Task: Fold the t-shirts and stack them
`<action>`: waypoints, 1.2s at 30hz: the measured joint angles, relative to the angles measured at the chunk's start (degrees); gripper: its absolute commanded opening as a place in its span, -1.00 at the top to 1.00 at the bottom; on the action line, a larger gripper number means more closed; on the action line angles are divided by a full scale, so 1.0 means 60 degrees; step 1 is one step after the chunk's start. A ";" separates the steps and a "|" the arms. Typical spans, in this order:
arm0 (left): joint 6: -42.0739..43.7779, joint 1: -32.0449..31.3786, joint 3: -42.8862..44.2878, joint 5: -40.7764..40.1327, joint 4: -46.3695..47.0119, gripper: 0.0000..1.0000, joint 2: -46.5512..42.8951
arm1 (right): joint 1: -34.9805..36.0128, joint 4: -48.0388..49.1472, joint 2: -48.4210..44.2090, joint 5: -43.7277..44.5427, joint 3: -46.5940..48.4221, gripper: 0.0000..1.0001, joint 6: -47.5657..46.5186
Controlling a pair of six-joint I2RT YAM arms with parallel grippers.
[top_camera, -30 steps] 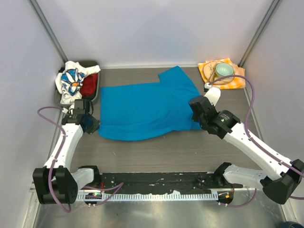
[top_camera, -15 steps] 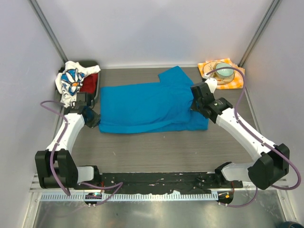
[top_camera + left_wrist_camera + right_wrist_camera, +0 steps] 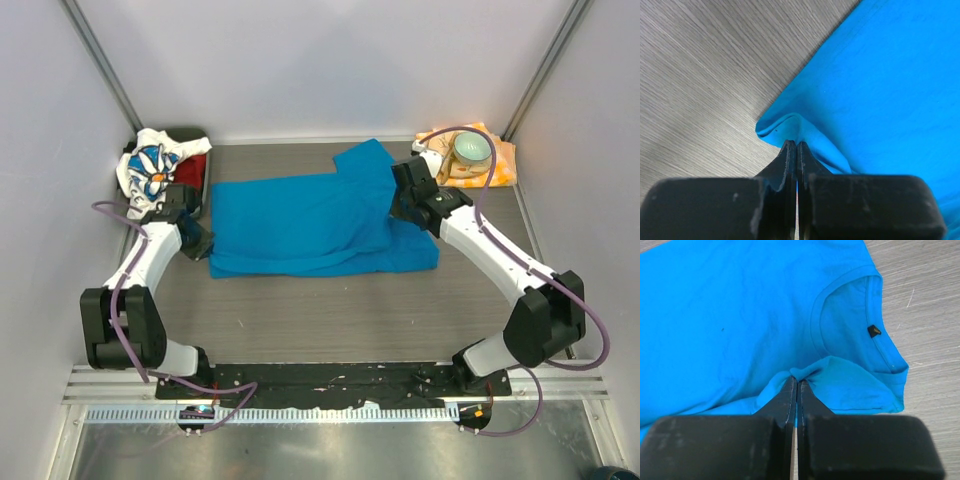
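The bright blue t-shirt (image 3: 310,222) lies spread across the middle of the table, one sleeve pointing to the back. My left gripper (image 3: 200,243) is shut on its left corner, pinching a fold of cloth (image 3: 785,127). My right gripper (image 3: 400,208) is shut on a fold near the collar; the neckline and tag (image 3: 873,330) show in the right wrist view. The daisy-print t-shirt (image 3: 148,170) and the red t-shirt (image 3: 190,176) lie bunched in a dark bin (image 3: 205,135) at the back left.
An orange-and-white checked napkin (image 3: 500,170) with a green bowl (image 3: 471,148) on it sits at the back right. Grey walls enclose the table on three sides. A black rail (image 3: 330,378) runs along the near edge.
Both arms have moved toward the back, carrying the shirt's near edge with them. The right gripper has gone from the shirt's right edge up to beside the sleeve.
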 measured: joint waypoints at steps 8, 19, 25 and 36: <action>-0.0018 0.0015 0.0131 0.0011 0.0069 1.00 0.0670 | -0.0222 0.0127 0.0816 -0.0222 0.0656 0.99 -0.0153; -0.0040 0.0186 0.1209 0.0171 0.0117 1.00 0.1304 | -0.0386 0.0255 0.1931 -0.0590 0.1752 0.98 -0.0251; -0.0029 0.0419 0.1384 0.0372 0.0117 1.00 0.1337 | -0.0393 0.0255 0.2047 -0.0648 0.1974 0.98 -0.0273; 0.0120 0.0535 0.0404 0.1384 0.0062 1.00 -0.0776 | -0.0393 -0.0251 -0.0357 -0.0586 0.1545 0.99 -0.0455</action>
